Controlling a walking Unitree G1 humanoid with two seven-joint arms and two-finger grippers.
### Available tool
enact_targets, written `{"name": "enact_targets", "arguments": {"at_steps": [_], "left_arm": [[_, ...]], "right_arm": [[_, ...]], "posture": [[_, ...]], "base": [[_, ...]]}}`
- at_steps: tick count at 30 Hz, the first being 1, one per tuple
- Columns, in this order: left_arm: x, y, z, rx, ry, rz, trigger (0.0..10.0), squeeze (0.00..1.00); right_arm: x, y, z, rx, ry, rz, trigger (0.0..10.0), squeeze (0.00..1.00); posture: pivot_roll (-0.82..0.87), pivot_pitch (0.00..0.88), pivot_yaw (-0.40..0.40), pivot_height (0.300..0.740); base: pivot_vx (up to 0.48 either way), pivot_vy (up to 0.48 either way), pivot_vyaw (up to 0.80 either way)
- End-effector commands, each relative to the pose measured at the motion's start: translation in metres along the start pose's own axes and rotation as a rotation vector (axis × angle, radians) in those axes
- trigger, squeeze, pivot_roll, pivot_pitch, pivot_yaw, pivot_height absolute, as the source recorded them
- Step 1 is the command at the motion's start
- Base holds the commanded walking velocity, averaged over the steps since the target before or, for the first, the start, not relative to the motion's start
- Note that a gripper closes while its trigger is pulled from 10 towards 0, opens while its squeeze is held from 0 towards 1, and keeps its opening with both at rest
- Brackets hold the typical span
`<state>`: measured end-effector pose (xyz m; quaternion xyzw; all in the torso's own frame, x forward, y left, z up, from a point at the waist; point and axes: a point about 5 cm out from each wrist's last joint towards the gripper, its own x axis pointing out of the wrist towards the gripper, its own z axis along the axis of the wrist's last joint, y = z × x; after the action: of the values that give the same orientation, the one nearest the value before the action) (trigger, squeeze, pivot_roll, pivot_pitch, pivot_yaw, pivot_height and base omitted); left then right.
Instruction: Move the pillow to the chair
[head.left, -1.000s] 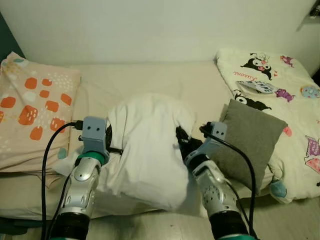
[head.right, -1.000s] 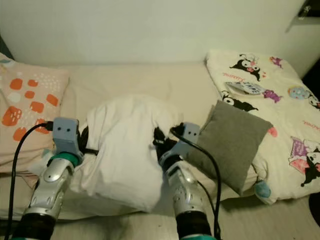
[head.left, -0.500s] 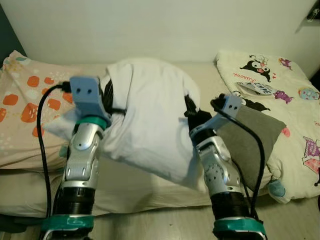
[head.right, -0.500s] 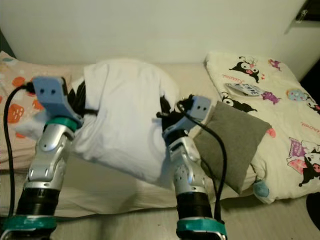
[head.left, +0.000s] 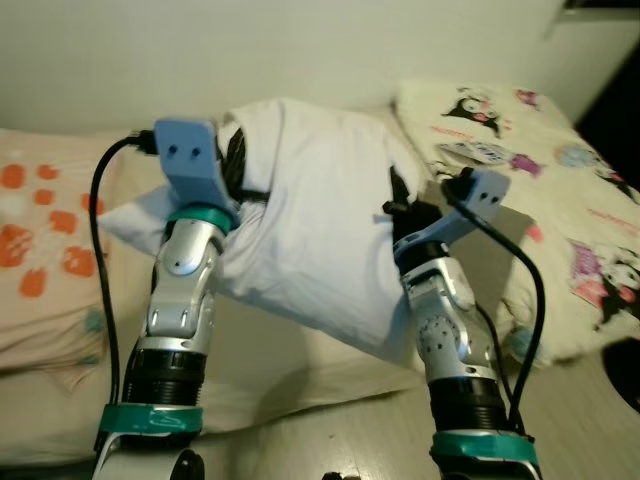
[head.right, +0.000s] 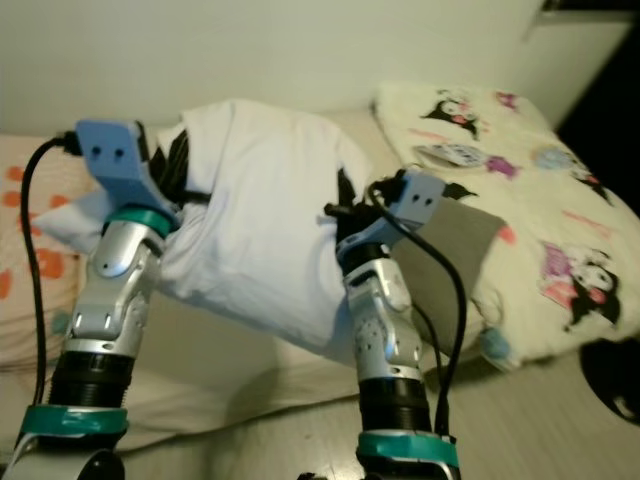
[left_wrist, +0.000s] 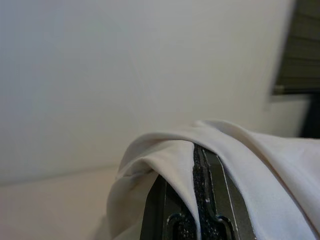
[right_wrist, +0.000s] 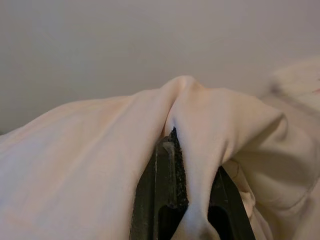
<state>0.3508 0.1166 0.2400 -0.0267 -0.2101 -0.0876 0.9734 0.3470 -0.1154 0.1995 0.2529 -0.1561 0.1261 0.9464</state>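
The robot held the big white pillow (head.left: 320, 230) up in the air over the bed (head.left: 300, 360), between its two arms. The left gripper (head.left: 232, 165) pinched the pillow's left side with its black fingers (left_wrist: 202, 200) squeezed tight on a fold of the white cloth, and the right gripper (head.left: 402, 205) pinched the right side the same way, with cloth bunched between its fingers (right_wrist: 167, 195). An orange spotted pillow (head.left: 40, 250) lay on the bed to the left, a gray cushion (head.right: 455, 255) sat behind the right arm, and a cartoon blanket (head.left: 560, 200) lay to the right.
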Motion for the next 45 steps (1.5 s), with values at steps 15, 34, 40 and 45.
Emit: {"name": "enact_targets", "arguments": {"at_steps": [15, 34, 40, 45], "left_arm": [[0.021, -0.031, 0.059, 0.012, -0.218, -0.169, 10.0, 0.00], [0.007, -0.035, 0.012, 0.049, 0.012, -0.192, 10.0, 0.00], [0.002, -0.032, 0.004, 0.035, 0.049, -0.181, 10.0, 0.00], [-0.001, -0.033, 0.002, 0.058, 0.055, -0.197, 10.0, 0.00]], "right_arm": [[0.027, 0.033, 0.065, 0.001, -0.227, 0.135, 10.0, 0.00], [0.011, 0.014, 0.042, -0.048, -0.130, 0.066, 10.0, 0.00], [0.006, 0.000, 0.041, -0.076, -0.113, 0.025, 10.0, 0.00], [0.004, -0.003, 0.042, -0.088, -0.104, 0.019, 10.0, 0.00]], "posture": [[0.10, 0.000, 0.017, 0.740], [0.08, 0.000, 0.033, 0.740], [0.06, 0.000, 0.033, 0.740], [0.06, 0.000, 0.025, 0.740]], "base": [[0.000, 0.000, -0.80], [0.000, 0.000, -0.80], [0.000, 0.000, -0.80], [0.000, 0.000, -0.80]]}}
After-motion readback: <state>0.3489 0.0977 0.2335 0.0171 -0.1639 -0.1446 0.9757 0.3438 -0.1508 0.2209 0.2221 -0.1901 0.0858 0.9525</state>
